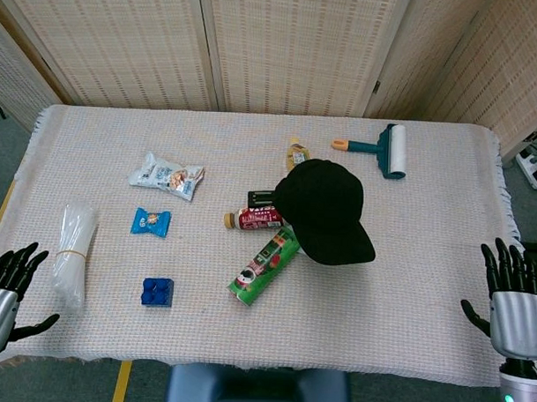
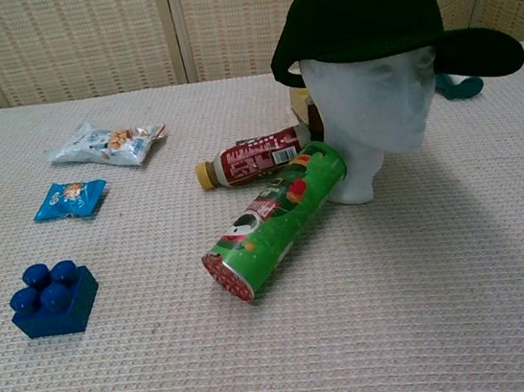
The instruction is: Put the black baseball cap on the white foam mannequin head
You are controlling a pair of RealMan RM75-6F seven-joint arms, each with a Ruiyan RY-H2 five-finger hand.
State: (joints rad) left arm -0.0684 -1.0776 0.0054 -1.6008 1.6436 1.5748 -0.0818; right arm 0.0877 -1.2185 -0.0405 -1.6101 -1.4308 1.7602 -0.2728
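The baseball cap (image 2: 363, 11) sits on the mannequin head (image 2: 373, 104) at frame centre-right. A chip canister (image 2: 275, 220) lies against its base, a bottle (image 2: 252, 156) behind, a toy brick (image 2: 53, 298) lower left.

Green can (image 2: 275, 224) against mannequin base (image 2: 357, 183) (right side open)
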